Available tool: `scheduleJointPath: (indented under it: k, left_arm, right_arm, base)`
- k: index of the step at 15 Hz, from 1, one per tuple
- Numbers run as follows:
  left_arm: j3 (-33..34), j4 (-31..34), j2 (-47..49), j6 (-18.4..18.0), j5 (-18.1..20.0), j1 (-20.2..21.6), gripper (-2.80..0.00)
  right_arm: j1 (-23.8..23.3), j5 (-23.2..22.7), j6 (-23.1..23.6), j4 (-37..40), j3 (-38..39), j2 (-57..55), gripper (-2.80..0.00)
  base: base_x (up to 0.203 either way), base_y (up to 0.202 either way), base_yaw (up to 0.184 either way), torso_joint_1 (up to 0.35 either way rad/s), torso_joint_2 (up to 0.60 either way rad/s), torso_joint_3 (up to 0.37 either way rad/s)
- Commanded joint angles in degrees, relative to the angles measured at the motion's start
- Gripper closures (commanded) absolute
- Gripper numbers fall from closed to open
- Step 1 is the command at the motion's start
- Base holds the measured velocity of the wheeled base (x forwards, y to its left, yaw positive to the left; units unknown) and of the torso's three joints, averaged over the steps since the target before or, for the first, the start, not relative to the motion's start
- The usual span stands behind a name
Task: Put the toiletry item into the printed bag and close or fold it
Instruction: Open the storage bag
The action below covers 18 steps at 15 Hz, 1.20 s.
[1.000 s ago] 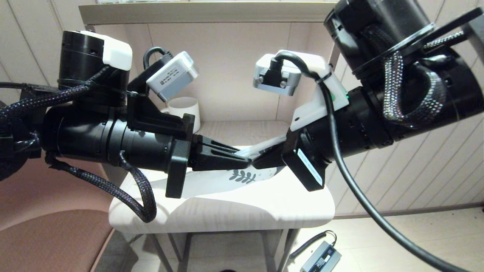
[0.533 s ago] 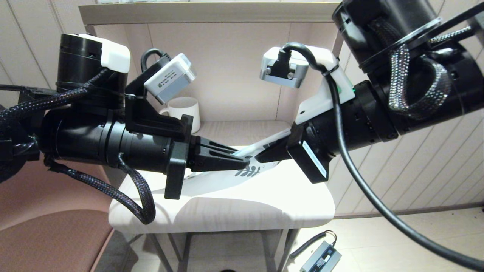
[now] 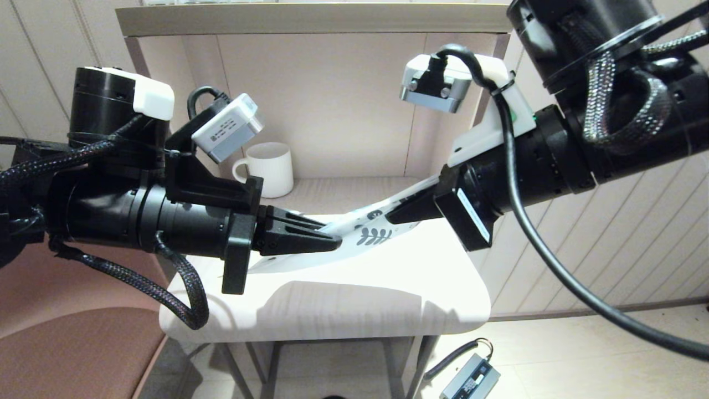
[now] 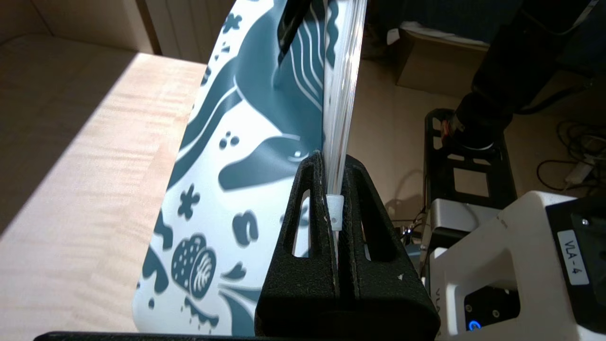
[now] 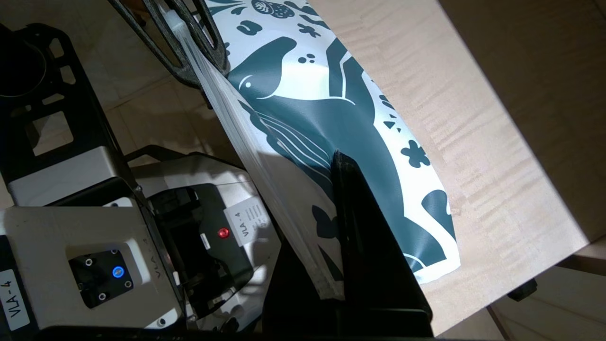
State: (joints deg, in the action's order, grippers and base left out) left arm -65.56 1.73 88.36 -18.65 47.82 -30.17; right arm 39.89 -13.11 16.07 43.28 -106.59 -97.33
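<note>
The printed bag [image 3: 370,236], white with dark teal figures, hangs stretched and slanted above the light table [image 3: 388,293]. My left gripper [image 3: 334,241] is shut on the bag's clear zip edge; the left wrist view shows its fingers [image 4: 307,189] pinching the white slider [image 4: 334,212]. My right gripper [image 3: 394,215] is shut on the bag's higher end, with the printed bag [image 5: 303,104] running from one finger [image 5: 352,199] out to the left gripper [image 5: 189,52]. No toiletry item shows in any view.
A white mug [image 3: 271,169] stands at the back of the table inside the walled alcove [image 3: 343,100]. A brown seat [image 3: 72,354] lies low on the left. A power brick [image 3: 471,382] lies on the floor under the table's front right corner.
The two grippers have drawn apart: the left one moved left, the right one moved up and to the right. The bag's right end has risen a little and the bag is pulled straighter.
</note>
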Motion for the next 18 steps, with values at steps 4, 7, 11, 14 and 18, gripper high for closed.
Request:
scheduleJointPath:
  k: [4,7,11,14,18]
  left_arm:
    - [4.5,0.0,-3.2,-1.1,3.3,5.3,0.0]
    - [7.6,-0.1,-4.6,-1.3,4.9,7.2,0.0]
    - [10.8,-3.9,-4.8,-1.1,6.8,8.0,0.0]
    - [14.2,-7.3,-4.6,-0.9,6.9,8.2,0.0]
    - [15.5,-8.2,-4.5,-0.9,7.1,8.9,0.0]
  right_arm:
    - [-1.0,-0.8,0.0,0.3,-0.9,0.8,0.0]
    - [-1.0,-0.9,0.0,0.3,-0.9,1.1,0.0]
    - [-1.0,-0.9,-0.1,0.3,-0.4,1.5,0.0]
    - [-1.0,-0.9,-0.1,0.2,-0.9,1.4,0.0]
    - [-0.9,-1.6,-0.1,0.2,-1.4,1.0,0.0]
  base:
    - [0.0,0.0,0.0,0.0,0.0,0.0]
    - [0.0,0.0,0.0,0.0,0.0,0.0]
    - [0.0,0.0,0.0,0.0,0.0,0.0]
    - [0.0,0.0,0.0,0.0,0.0,0.0]
    - [0.0,0.0,0.0,0.0,0.0,0.0]
